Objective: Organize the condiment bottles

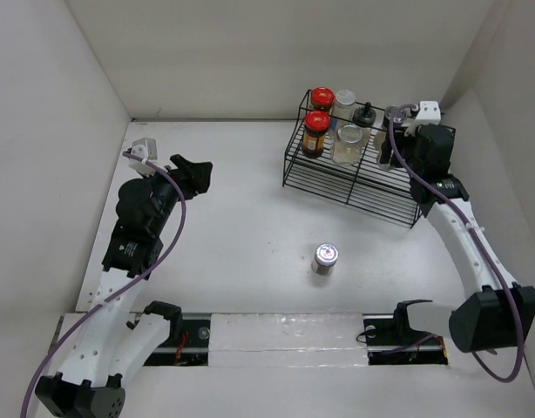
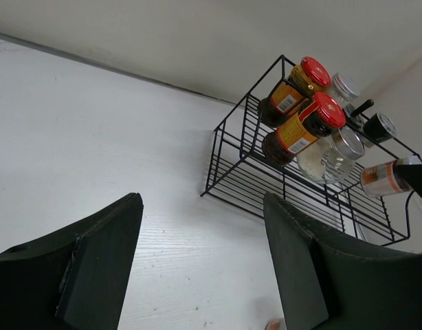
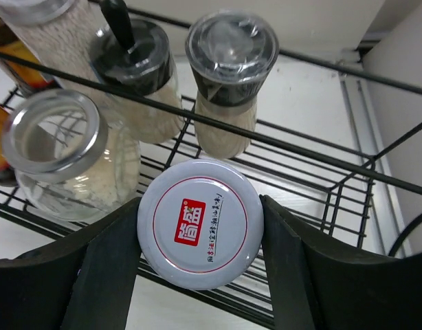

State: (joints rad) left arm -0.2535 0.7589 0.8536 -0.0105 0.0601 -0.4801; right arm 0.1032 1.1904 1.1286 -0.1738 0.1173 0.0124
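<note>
Right gripper [image 3: 199,213] clamped a white-lidded jar [image 3: 199,234], lid toward the wrist, axis along the fingers [image 3: 94,275], rack [image 3: 314,156] floor just beyond its base. Left gripper [image 2: 203,265] stood wide, well apart.

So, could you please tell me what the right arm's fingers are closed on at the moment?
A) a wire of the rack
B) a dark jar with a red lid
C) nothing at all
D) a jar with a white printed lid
D: in the right wrist view, the right arm's fingers press against both sides of the white-lidded jar at the black wire rack.
</note>
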